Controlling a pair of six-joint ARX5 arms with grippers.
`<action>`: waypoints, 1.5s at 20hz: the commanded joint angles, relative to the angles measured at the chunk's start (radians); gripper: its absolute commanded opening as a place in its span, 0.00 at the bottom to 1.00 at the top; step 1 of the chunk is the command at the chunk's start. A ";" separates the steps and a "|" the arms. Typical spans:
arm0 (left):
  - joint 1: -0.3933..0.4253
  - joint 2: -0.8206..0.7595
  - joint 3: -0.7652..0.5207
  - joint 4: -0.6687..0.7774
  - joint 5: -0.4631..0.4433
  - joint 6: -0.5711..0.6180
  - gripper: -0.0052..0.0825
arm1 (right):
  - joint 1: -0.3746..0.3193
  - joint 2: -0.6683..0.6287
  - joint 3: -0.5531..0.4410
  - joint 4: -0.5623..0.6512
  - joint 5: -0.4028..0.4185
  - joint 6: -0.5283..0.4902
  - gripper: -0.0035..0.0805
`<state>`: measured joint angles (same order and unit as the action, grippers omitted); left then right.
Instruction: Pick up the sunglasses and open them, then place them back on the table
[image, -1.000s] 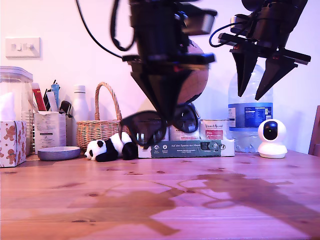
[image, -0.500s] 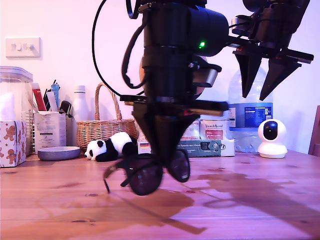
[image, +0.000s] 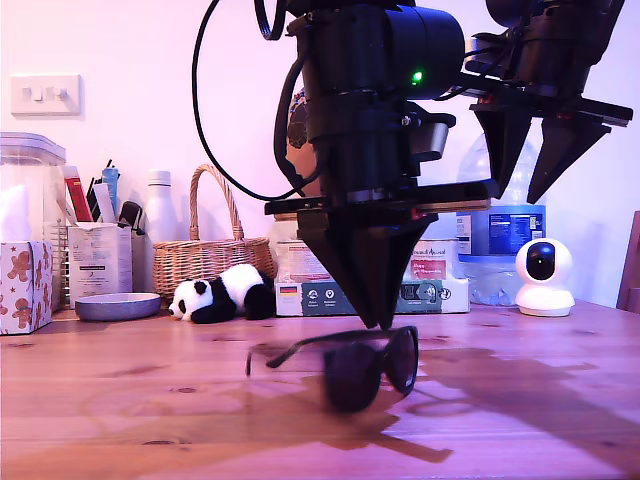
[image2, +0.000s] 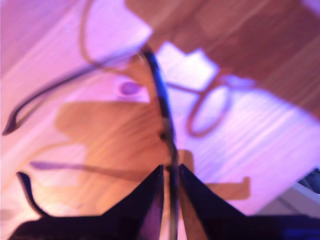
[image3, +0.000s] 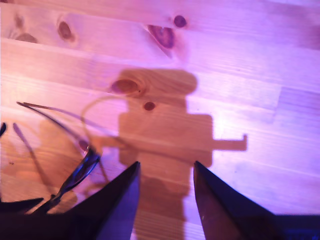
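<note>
The dark sunglasses (image: 352, 372) hang with their arms unfolded, low over the reddish wood table (image: 150, 400); whether they touch it I cannot tell. One arm reaches toward the exterior view's left. My first gripper (image: 372, 322) points straight down and is shut on the top of the frame. In the first wrist view the thin frame (image2: 162, 100) runs between the closed fingertips (image2: 171, 175). My second gripper (image: 520, 198) hangs open, high at the exterior view's upper right, holding nothing. Its wrist view shows the sunglasses (image3: 80, 172) beside its spread fingers (image3: 166, 164), above the table (image3: 240, 65).
Along the back stand a panda toy (image: 220, 295), a wicker basket (image: 205, 255), stacked boxes (image: 330, 295), a water bottle (image: 500, 235) and a white camera (image: 545, 278). A tissue box (image: 22, 285) and a small dish (image: 117, 305) sit at the exterior view's left.
My first gripper has come down from mid-air to table height with the sunglasses, shifting toward the exterior view's right. The sunglasses now hang lower, arms spread. The second gripper has barely moved.
</note>
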<state>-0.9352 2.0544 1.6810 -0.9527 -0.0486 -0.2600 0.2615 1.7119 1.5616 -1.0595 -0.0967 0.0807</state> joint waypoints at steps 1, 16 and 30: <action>-0.004 0.021 0.008 0.027 0.019 -0.011 0.22 | -0.003 -0.008 -0.009 -0.004 0.000 -0.004 0.40; 0.011 -0.120 0.044 0.084 0.066 0.241 0.03 | -0.003 -0.008 -0.009 0.003 0.003 -0.113 0.03; 0.130 -0.309 0.053 0.147 0.047 0.350 0.03 | 0.002 -0.072 -0.009 0.143 0.097 -0.082 0.03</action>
<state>-0.8043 1.7672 1.7432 -0.8207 -0.0002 0.0830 0.2623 1.6974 1.5616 -0.9276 -0.0132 -0.0013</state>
